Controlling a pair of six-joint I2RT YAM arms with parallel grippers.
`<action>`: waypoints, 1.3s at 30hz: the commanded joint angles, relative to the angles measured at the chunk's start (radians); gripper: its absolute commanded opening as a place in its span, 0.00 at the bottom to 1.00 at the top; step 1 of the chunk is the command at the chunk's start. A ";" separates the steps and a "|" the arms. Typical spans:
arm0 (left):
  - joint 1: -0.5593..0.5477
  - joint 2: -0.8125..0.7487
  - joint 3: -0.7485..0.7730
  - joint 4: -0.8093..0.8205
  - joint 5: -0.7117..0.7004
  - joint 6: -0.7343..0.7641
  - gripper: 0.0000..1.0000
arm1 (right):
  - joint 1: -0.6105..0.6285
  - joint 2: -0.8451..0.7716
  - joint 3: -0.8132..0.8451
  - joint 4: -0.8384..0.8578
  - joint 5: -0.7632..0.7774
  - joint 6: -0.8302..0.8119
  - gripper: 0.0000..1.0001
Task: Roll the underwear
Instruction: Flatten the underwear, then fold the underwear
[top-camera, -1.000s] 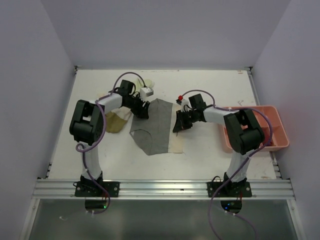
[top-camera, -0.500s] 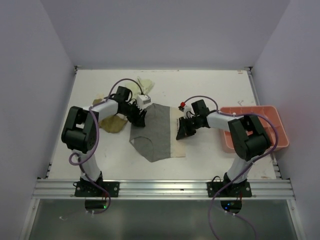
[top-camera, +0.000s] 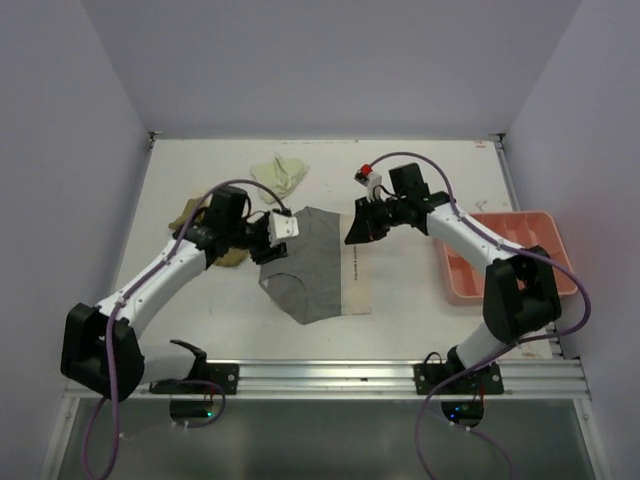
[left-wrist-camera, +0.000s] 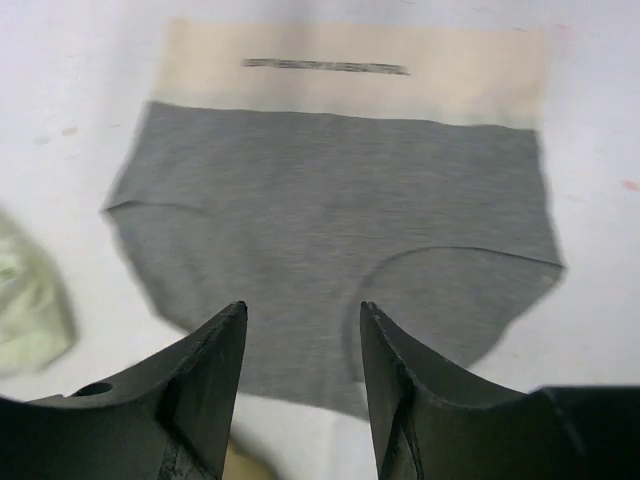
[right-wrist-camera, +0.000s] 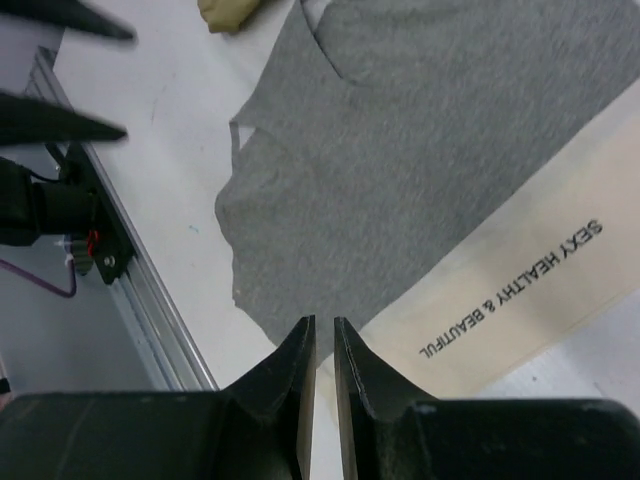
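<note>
The underwear (top-camera: 305, 265), the grey pair, lies flat in the middle of the table (top-camera: 430, 180) from above, its cream waistband (top-camera: 357, 280) on the right, with the left gripper (top-camera: 270, 245) at its left edge and the right gripper (top-camera: 357, 228) over the band's far end, a pale yellow-green pair (top-camera: 280, 172) behind, an olive-tan pair (top-camera: 228, 256) to the left and the salmon tray (top-camera: 465, 282) well off right; over to the left wrist, and its fingers (left-wrist-camera: 215, 370) stand well apart, nothing between them, hovering above the grey cloth's leg edge; right wrist now, fingertips (right-wrist-camera: 300, 350) parted by a mere sliver, empty, above the edge of the cream band
</note>
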 joint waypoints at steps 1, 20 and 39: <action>-0.143 -0.039 -0.146 -0.051 -0.055 0.145 0.52 | 0.003 0.091 0.085 0.038 -0.024 0.027 0.17; -0.533 -0.030 -0.398 0.156 -0.256 0.214 0.34 | 0.048 -0.140 -0.106 -0.337 0.063 -0.938 0.09; -0.534 0.034 -0.403 0.166 -0.215 0.378 0.38 | 0.226 -0.124 -0.321 -0.284 0.166 -1.332 0.32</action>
